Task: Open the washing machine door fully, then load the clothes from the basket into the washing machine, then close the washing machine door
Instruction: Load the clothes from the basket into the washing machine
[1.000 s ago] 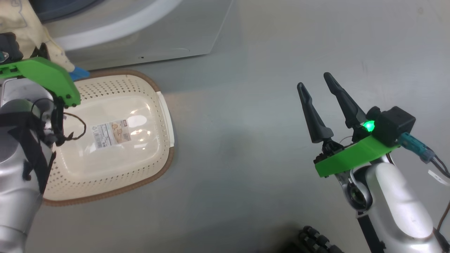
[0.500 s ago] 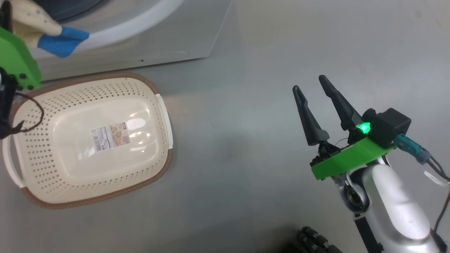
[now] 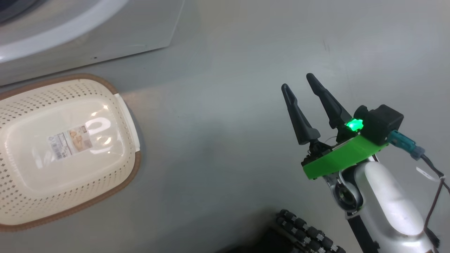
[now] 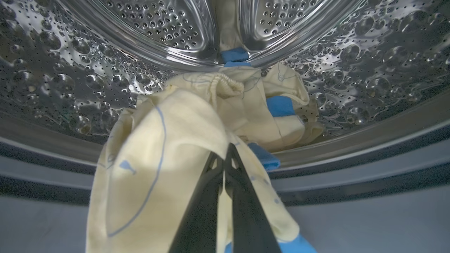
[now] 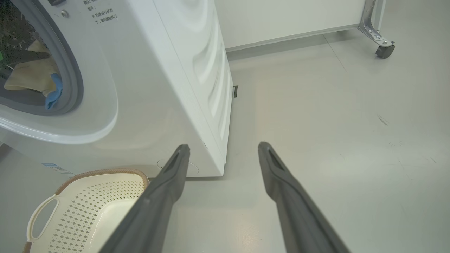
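Left wrist view: the left gripper (image 4: 225, 154) pinches a cream-yellow garment (image 4: 168, 140) at the mouth of the washing machine (image 5: 158, 88), with more clothes (image 4: 281, 119) lying in its drum (image 4: 70, 88). The right gripper (image 3: 297, 81) hangs spread wide above the floor (image 3: 218, 105), well apart from the basket (image 3: 35, 196).

1. We see a sticker (image 3: 68, 142) on the bottom of the basket (image 3: 136, 162). It has a bar code on its left side & a small brown pic on its right. The words are too small to read.
2. Near the top of the washing machine (image 5: 158, 88) front we see a few short lines of dark print (image 5: 102, 18). They look like Chinese signs, but we can't read them.
3. Low on that front is a small blue label (image 5: 52, 165). Its words are too small to read.
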Controlling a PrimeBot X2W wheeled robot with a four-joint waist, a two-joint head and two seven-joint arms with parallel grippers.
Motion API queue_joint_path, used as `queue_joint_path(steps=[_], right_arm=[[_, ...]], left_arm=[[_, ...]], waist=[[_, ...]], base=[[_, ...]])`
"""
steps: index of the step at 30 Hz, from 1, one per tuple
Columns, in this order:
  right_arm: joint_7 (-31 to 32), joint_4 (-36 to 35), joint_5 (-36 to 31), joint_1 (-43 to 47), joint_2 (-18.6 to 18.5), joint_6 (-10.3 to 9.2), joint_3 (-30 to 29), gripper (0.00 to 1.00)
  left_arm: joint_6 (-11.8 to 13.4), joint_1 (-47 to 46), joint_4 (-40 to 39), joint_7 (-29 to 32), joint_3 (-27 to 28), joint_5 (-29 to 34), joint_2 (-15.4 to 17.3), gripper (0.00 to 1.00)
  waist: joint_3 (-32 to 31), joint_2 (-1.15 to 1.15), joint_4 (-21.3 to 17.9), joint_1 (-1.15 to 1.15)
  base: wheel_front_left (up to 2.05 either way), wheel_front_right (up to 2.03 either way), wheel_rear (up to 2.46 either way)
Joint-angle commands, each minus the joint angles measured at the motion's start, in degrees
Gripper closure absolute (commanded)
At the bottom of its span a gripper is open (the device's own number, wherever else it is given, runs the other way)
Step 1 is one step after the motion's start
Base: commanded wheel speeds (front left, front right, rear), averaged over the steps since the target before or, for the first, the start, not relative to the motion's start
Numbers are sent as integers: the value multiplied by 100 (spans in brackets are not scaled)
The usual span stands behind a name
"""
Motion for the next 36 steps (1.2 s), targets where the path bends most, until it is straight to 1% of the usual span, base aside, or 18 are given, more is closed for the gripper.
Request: queue_joint_path(steps=[1,4,8,10,13,14,17,20,22,26,27,28,29,30,36], right_arm=[[-54,-170,65,16,-8,-16,108,0],[-54,-194,129,-7,-8,-16,145,0],[-55,-227,196,-48,-8,-16,200,0],[-55,-240,209,-63,-8,-16,220,0],[-55,-248,219,-71,-8,-16,240,0],[-55,-248,219,-71,-8,-16,240,0],[-55,-252,223,-96,-8,-16,263,0],[-55,-257,218,-122,-8,-16,277,0],[-55,-262,209,-132,-8,-16,283,0],[-55,-266,184,-142,-8,-16,287,0],[-55,-266,178,-147,-8,-16,289,0],[-55,-264,171,-151,-8,-16,287,0],[-55,-262,165,-155,-8,-16,281,0],[-55,-260,159,-158,-8,-16,275,0],[-55,-237,139,-204,-8,-16,256,0]], left_arm=[[-31,-308,-44,-135,241,120,357,100],[-135,-621,275,-437,213,291,400,100],[-318,-1119,692,-1000,178,548,473,100],[-373,-1354,873,-1291,167,649,458,100],[-411,-1637,1104,-1736,175,750,398,100],[-411,-1637,1104,-1736,175,750,398,100],[-469,-1942,1383,-2180,175,856,365,100],[-439,-2181,1675,-2599,209,924,312,100],[-460,-2244,1940,-2643,230,852,222,100],[-599,-2379,2366,-2514,251,660,62,100],[-628,-2408,2454,-2485,262,607,14,90],[-650,-2431,2531,-2447,282,538,-48,70],[-671,-2455,2586,-2426,294,484,-106,18],[-688,-2468,2632,-2402,274,472,-143,0],[-755,-2538,2780,-2383,205,426,-263,0]], waist=[[146,0,-160,0],[267,0,-282,0],[439,0,-410,0],[518,0,-444,0],[609,0,-461,0],[609,0,-461,0],[676,0,-467,0],[716,0,-463,0],[728,0,-451,0],[765,0,-418,0],[772,0,-410,0],[779,0,-398,0],[787,0,-386,0],[790,0,-373,0],[798,0,-325,0]], base=[[0,0,0],[0,0,0],[0,0,0],[0,0,0],[0,0,0],[0,0,0],[0,0,0],[0,0,0],[0,0,0],[0,0,0],[0,0,0],[0,0,0],[0,0,0],[0,0,0],[0,0,0]])
